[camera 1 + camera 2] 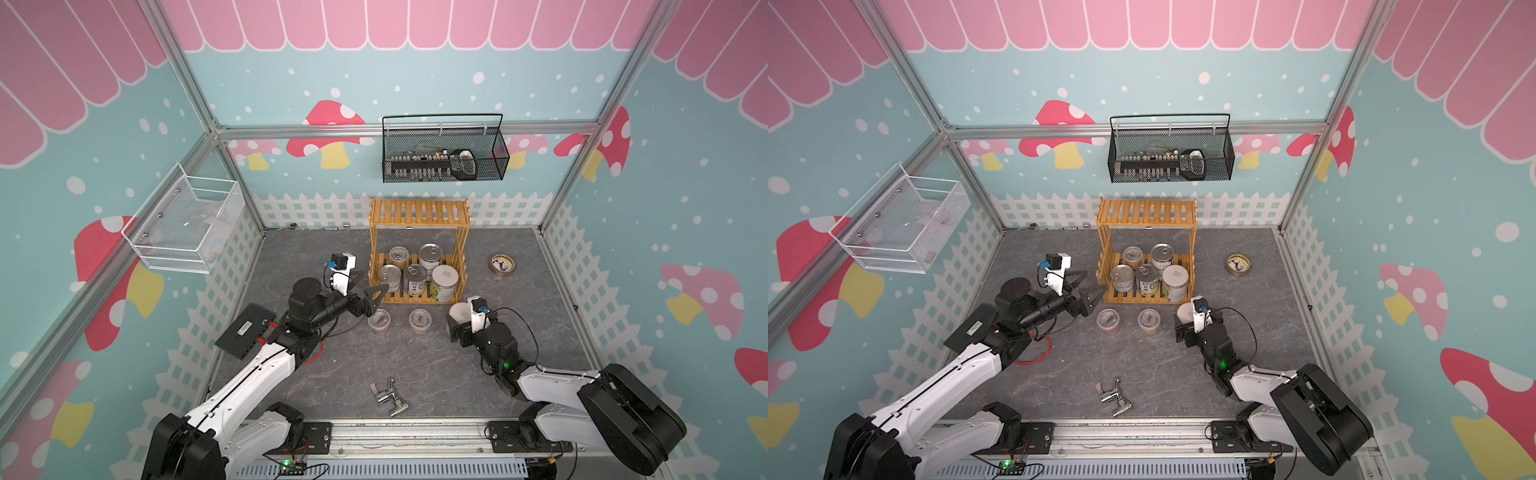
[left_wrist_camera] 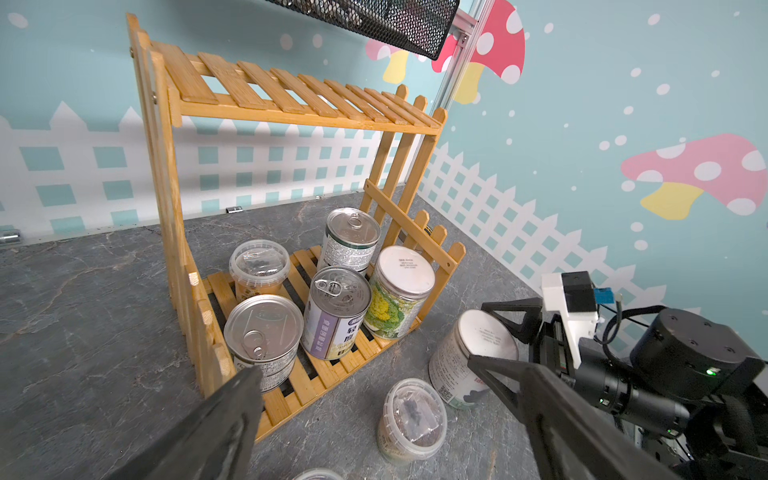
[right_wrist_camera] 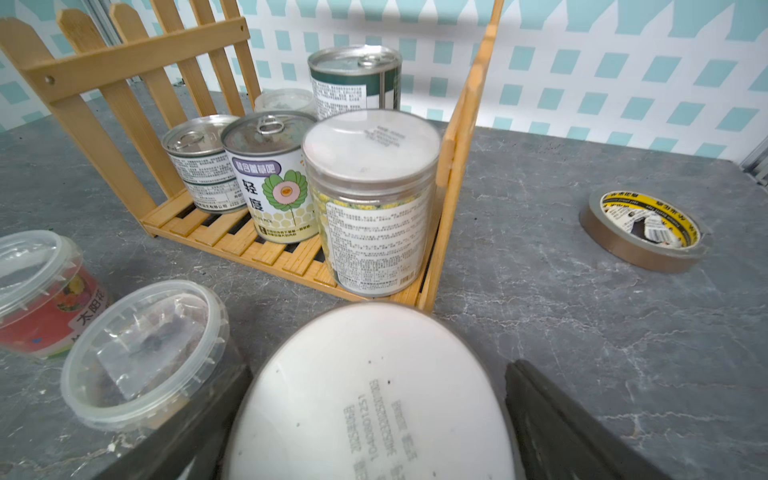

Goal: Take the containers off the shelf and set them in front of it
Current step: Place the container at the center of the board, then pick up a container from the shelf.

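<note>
5 containers [image 1: 414,279] are stood on the lower tier of the yellowish slatted wooden shelf [image 1: 419,212]. 2 clear plastic tubs [image 1: 379,321] are set on the grey worktop [image 1: 332,374] before it. A white-lidded jar [image 3: 374,395] is straddled, ungripped, by the wide-open right end effector [image 2: 478,332]; the left end effector [image 1: 379,300] is held open, empty.

The shelf [image 1: 419,212] — a two-tier rack of yellowish wooden slats with picket sides — stands far and central. Five containers stand upright on its lower tier. At the far side are a clear tub [image 1: 399,254] on the left and a green-labelled tin [image 1: 430,254] on the right. Nearer, left to right, are a silver tin [image 1: 390,277], a purple-labelled tin [image 1: 414,279] and a white-lidded jar [image 1: 444,281]. Just in front of the shelf stand a red-labelled tub [image 1: 379,321], a plain clear tub [image 1: 420,320] right of it, and a second white-lidded jar [image 1: 457,311] — off the near right corner.
</note>
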`<state>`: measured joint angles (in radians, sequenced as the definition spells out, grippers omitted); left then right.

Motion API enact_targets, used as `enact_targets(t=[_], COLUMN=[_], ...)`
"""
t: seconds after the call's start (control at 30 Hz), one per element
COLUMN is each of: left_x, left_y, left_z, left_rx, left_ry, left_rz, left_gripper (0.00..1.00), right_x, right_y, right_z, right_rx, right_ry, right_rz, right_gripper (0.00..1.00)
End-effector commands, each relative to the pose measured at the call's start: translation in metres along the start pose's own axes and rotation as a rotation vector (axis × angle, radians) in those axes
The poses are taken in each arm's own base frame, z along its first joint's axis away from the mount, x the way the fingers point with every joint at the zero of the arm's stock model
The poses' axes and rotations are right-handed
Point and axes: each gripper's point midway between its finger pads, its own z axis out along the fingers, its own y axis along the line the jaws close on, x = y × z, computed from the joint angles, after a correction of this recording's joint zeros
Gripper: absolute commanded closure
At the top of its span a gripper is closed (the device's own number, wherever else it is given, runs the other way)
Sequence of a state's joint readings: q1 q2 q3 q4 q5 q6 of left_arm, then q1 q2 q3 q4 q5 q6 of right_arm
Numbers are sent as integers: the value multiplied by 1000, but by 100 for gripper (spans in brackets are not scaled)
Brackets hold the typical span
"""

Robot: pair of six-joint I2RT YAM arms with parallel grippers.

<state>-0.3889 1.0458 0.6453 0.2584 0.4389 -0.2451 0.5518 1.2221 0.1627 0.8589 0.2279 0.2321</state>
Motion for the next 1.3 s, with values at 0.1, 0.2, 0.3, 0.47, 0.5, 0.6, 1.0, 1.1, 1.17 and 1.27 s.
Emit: enact_targets(t=[0.1, 0.2, 0.3, 0.47, 0.5, 0.6, 1.0, 1.1, 1.17, 1.27], left_x=[-1, -3, -3, -6, -7, -8, -5, -6, -5, -5], left_y=[0, 0, 1, 3, 4, 8, 15, 15, 15, 16], left_z=[-3, -4, -4, -5, -6, -9, -14, -14, -14, -15], left_rx=[-17, -21, -24, -35, -39, -53, -74, -72, -71, -73], left_ry=[6, 0, 1, -8, -10, -14, -13, -14, -13, -13], left_rz=[30, 33, 31, 27, 28, 25, 7, 5, 4, 5], left_gripper=[1, 1, 1, 1, 1, 1, 1, 1, 1, 1], right_x=[-42, -70, -91, -113, -115, -120, -99, -92, -84, -75], right_y=[3, 6, 18, 42, 46, 59, 82, 74, 66, 57], right_z=[-13, -21, -23, -13, -11, 0, 45, 54, 60, 67], right_rx=[-14, -36, -97, -181, -184, -187, -45, 65, 145, 239], right_ry=[-64, -110, -120, -70, -62, -18, 192, 243, 282, 325], right_rz=[-41, -30, 11, 107, 117, 131, 239, 282, 300, 308], right_gripper=[1, 1, 1, 7, 7, 7, 2, 2, 2, 1])
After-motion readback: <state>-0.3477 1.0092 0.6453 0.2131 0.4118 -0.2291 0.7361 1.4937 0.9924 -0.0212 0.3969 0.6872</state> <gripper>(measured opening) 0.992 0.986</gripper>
